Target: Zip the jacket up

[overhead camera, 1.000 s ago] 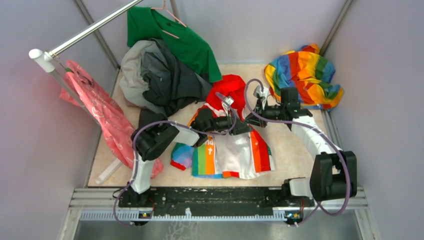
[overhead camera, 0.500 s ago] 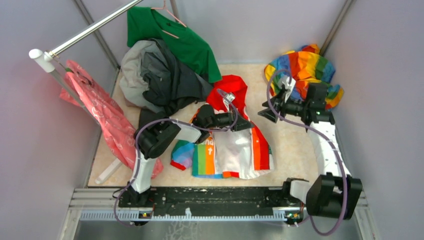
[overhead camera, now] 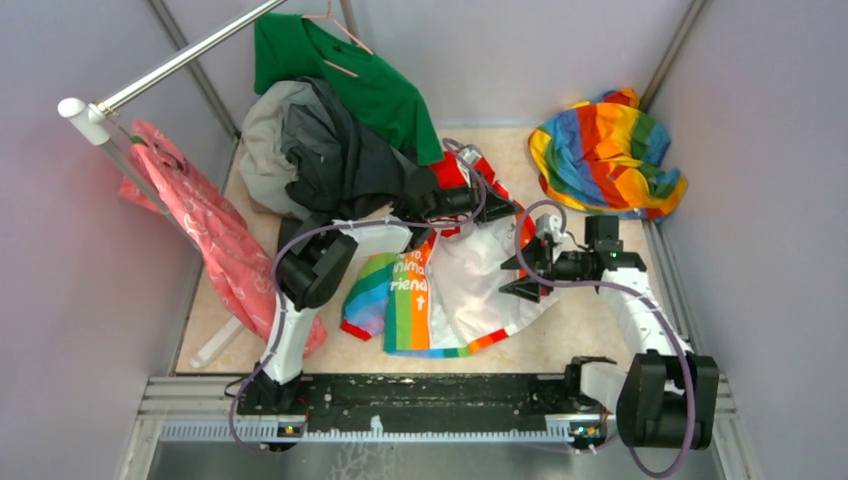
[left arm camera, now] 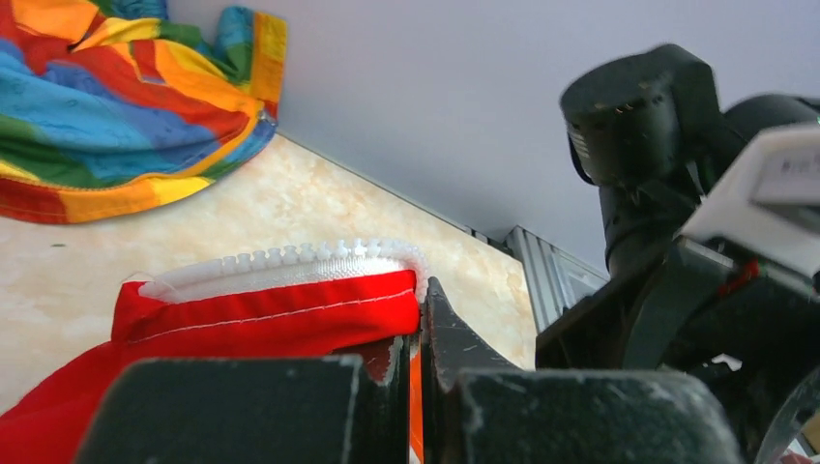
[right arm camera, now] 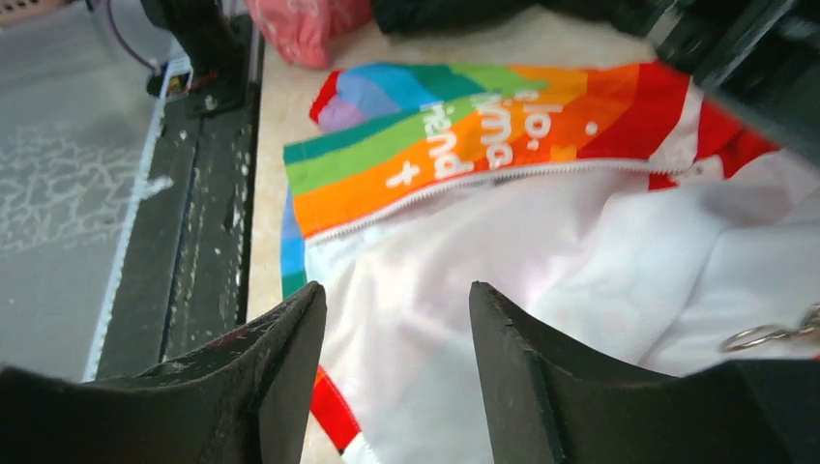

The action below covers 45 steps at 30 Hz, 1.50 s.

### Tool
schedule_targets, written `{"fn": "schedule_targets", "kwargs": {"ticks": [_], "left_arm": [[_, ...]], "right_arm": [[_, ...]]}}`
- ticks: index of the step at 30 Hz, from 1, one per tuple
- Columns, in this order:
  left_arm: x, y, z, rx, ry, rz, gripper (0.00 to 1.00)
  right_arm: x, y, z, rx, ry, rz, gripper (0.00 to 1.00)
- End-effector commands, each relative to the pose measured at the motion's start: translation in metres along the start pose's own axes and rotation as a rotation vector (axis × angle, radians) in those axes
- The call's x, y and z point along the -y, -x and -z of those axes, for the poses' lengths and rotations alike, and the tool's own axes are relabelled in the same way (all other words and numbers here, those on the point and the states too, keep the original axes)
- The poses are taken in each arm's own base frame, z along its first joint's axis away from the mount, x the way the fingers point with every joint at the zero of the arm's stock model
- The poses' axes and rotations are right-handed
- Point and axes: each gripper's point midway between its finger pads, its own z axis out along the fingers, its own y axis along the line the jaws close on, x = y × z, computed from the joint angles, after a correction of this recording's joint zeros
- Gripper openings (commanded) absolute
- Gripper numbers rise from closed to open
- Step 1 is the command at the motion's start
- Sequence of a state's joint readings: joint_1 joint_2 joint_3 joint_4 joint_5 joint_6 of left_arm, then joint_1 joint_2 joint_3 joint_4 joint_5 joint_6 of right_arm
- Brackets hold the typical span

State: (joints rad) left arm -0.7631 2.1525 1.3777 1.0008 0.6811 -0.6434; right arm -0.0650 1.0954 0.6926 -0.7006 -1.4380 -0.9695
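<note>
The jacket (overhead camera: 470,295) lies spread in the middle of the floor, white inside up, with a rainbow lettered panel (overhead camera: 405,300) on its left. My left gripper (overhead camera: 498,208) is at its far end, shut on the jacket's red edge (left arm camera: 271,314) with its white zipper teeth (left arm camera: 290,259); an orange strip shows between the jaws of the left gripper (left arm camera: 418,333). My right gripper (overhead camera: 513,278) hovers open over the jacket's right side. In the right wrist view the right gripper (right arm camera: 396,304) holds nothing, with the jacket's white lining (right arm camera: 541,261) below and the zipper line (right arm camera: 483,179) beyond.
An all-rainbow cloth (overhead camera: 605,150) lies at the back right. A dark grey garment (overhead camera: 330,150) lies piled and a green shirt (overhead camera: 350,75) hangs at the back left. A pink garment (overhead camera: 200,235) hangs by the metal rail (overhead camera: 190,55). The arms' base rail (overhead camera: 430,400) lines the near edge.
My right gripper opened, let go near the collar, swung out right and came back over the jacket's right side. My left gripper pulled the red edge toward the back, and the right front fell open.
</note>
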Motion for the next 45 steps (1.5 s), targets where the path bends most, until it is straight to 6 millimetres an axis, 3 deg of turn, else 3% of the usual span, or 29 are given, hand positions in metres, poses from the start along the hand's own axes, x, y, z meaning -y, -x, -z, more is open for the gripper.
{"fn": "schedule_targets", "kwargs": {"ticks": [1, 3, 11, 15, 19, 26, 34, 40, 45], "left_arm": [[-0.018, 0.007, -0.002, -0.037, 0.029, -0.025, 0.0], [-0.02, 0.012, 0.001, -0.033, 0.038, -0.031, 0.0], [-0.013, 0.017, 0.013, -0.001, 0.015, -0.009, 0.0], [-0.005, 0.017, 0.013, 0.009, -0.014, 0.045, 0.0], [-0.005, 0.02, 0.012, 0.029, -0.009, 0.102, 0.0], [-0.01, 0.021, 0.01, 0.047, 0.029, 0.199, 0.0], [-0.014, 0.024, 0.007, 0.049, 0.064, 0.226, 0.0], [-0.011, 0.023, 0.004, 0.045, 0.062, 0.239, 0.0], [-0.011, 0.023, 0.002, 0.046, 0.064, 0.241, 0.0]], "right_arm": [[0.038, -0.008, -0.006, -0.075, -0.115, 0.022, 0.56], [0.062, -0.013, -0.002, -0.113, -0.228, -0.015, 0.56], [0.103, -0.009, 0.017, 0.043, -0.395, -0.091, 0.57], [0.098, 0.004, 0.011, 0.189, -0.391, -0.164, 0.51], [0.095, 0.008, 0.0, 0.221, -0.38, -0.196, 0.47], [0.126, 0.0, 0.003, 0.278, -0.573, -0.358, 0.42], [0.136, -0.017, -0.002, 0.262, -0.66, -0.47, 0.43], [0.14, -0.017, -0.008, 0.272, -0.687, -0.488, 0.43], [0.151, -0.015, 0.001, 0.32, -0.763, -0.489, 0.41]]}}
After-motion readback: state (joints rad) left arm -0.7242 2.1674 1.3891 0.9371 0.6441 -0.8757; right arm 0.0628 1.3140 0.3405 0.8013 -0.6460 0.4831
